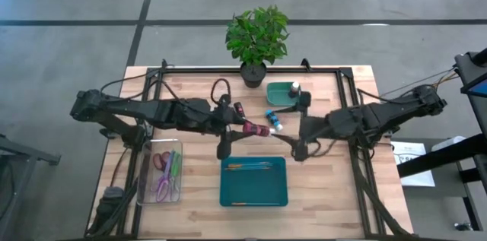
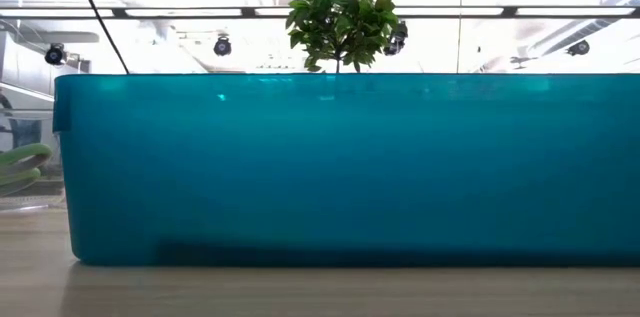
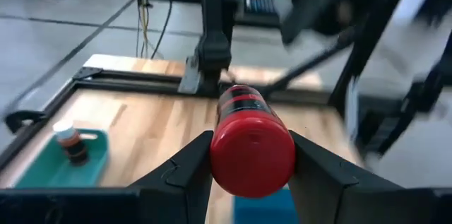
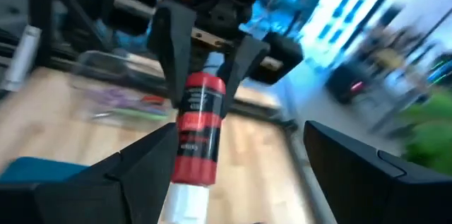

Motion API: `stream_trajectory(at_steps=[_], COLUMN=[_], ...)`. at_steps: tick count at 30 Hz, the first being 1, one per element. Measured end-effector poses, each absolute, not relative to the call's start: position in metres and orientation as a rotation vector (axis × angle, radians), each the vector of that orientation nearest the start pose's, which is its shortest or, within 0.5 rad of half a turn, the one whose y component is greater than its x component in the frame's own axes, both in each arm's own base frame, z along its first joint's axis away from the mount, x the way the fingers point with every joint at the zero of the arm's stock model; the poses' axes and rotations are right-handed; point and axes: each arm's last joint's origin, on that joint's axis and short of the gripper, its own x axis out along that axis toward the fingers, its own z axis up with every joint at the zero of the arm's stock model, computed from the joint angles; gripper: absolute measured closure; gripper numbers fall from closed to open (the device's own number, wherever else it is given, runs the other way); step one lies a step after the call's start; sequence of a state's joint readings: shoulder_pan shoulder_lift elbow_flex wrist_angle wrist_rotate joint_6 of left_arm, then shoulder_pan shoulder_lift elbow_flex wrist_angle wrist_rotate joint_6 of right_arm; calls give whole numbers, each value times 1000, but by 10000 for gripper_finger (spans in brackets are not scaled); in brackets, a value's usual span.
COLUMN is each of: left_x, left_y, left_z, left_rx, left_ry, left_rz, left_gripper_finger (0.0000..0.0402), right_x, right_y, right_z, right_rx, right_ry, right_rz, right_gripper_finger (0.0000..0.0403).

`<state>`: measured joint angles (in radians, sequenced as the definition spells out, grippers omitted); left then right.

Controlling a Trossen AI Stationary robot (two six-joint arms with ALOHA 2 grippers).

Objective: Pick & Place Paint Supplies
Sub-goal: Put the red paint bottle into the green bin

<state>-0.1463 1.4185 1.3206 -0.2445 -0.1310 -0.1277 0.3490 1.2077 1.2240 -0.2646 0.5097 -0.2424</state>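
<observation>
A dark red paint bottle (image 1: 255, 128) with a white cap (image 1: 268, 130) hangs in the air over the table's middle, in my left gripper (image 1: 245, 125), which is shut on it. My right gripper (image 1: 283, 136) is open and faces it from the right. In the right wrist view the cap end (image 4: 187, 206) lies between the right fingers, close to one finger (image 4: 145, 171). A blue bottle (image 1: 272, 118) lies on the wood. A dark bottle (image 1: 294, 89) stands in a small green tray (image 1: 280, 95). Thin brushes (image 1: 247, 166) lie in the big teal tray (image 1: 253, 195). My left gripper pinches the red bottle between its two fingers (image 3: 187, 167) near the bottom end (image 3: 252, 150), on the body's sides. The fingers come level from the table's left and lie along the bottle. The bottle is lifted clear and roughly level, with its white cap pointing toward the right arm.
A potted plant (image 1: 257, 37) stands at the far edge. A clear box (image 1: 163, 171) with purple and green things sits near left. The teal tray's wall (image 2: 330, 167) fills the low view. Black frame rails run along the table's sides.
</observation>
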Motion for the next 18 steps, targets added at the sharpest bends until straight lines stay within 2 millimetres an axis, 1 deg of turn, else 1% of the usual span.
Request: stream_trajectory(at_steps=[5,8,10,18], left_x=[321,322,322,324], left_y=[-34,-30,-29,-29], left_z=[376,380,380,391], left_rx=[-325,-492,-563,-798], left_ry=[253,205,197,125], left_rz=[59,84,91,-25], left_gripper_finger=[241,241,241,241], right_x=[246,244,244,237], right_y=[88,91,94,107], right_z=[395,395,396,397], right_rx=[-474,-504,-503,-554], right_ry=[218,218,209,198], right_rz=[-180,-199,-205,-182], right_gripper_finger=[100,100,100,100])
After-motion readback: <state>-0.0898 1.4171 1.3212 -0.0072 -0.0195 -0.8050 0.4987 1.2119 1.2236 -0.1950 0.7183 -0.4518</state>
